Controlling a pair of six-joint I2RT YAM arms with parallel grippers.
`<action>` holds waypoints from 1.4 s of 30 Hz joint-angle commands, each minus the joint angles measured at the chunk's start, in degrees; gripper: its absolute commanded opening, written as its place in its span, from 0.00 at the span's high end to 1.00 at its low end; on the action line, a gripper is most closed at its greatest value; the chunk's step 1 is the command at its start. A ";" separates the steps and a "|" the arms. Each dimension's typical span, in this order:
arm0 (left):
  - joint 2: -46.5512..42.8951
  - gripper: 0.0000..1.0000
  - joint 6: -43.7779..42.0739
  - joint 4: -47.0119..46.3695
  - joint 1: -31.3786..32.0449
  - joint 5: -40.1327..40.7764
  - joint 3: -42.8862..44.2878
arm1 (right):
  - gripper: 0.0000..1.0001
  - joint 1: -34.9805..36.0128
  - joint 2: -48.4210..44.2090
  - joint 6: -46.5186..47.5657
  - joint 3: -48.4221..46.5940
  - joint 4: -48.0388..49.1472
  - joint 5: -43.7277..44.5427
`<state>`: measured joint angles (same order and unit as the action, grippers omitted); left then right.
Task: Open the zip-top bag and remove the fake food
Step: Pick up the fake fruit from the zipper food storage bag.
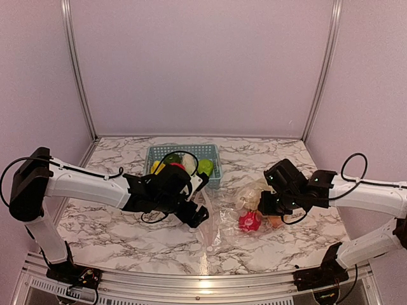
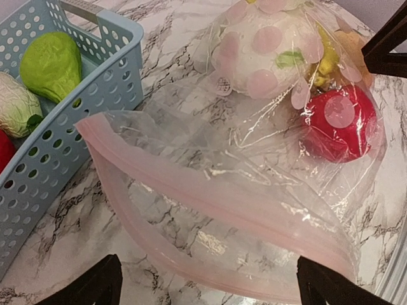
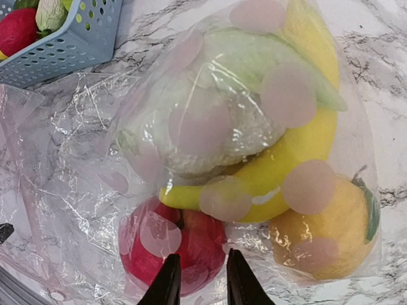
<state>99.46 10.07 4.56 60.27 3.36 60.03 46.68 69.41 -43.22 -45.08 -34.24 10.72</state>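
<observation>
The clear zip-top bag (image 1: 216,230) lies on the marble between my grippers, its pink zipper mouth (image 2: 210,203) gaping toward the left gripper. Inside it, at the far end, are a white cauliflower (image 3: 210,121), a yellow banana (image 3: 299,146), a red apple (image 3: 184,244) and an orange fruit (image 3: 331,235). My left gripper (image 2: 210,289) is wide open and empty, one finger on each side of the bag's mouth. My right gripper (image 3: 200,267) hovers over the apple with a narrow gap between its fingers and nothing between them.
The light blue slotted basket (image 1: 213,152) stands behind the bag, holding a green fruit (image 2: 51,63), a pale leafy vegetable (image 2: 16,105) and red and yellow pieces. Its wall (image 2: 95,121) is close behind the bag's mouth. The table's front edge is near.
</observation>
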 commanded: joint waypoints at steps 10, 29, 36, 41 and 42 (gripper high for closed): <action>1.84 0.01 -0.49 -1.46 0.98 -2.25 0.62 | 0.78 0.11 8.12 1.08 1.86 7.84 -4.94; 1.94 0.01 -1.41 -6.32 1.43 -6.32 -4.04 | 0.75 3.19 8.33 3.26 -7.04 -4.01 -1.57; 2.33 0.01 -1.66 -7.72 1.51 -7.72 -5.06 | 0.82 7.02 6.28 -1.67 -5.79 -8.59 -0.77; 3.19 0.01 -2.17 -8.39 1.69 -8.41 -5.08 | 0.83 7.38 4.95 -3.86 -2.66 -7.04 0.12; 3.38 0.01 -2.36 -8.47 1.84 -8.37 -4.90 | 0.83 7.45 5.13 -4.04 -2.48 -6.32 0.31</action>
<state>101.23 8.99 -1.85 61.39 -3.84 55.44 53.54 75.37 -44.62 -48.86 -40.29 9.17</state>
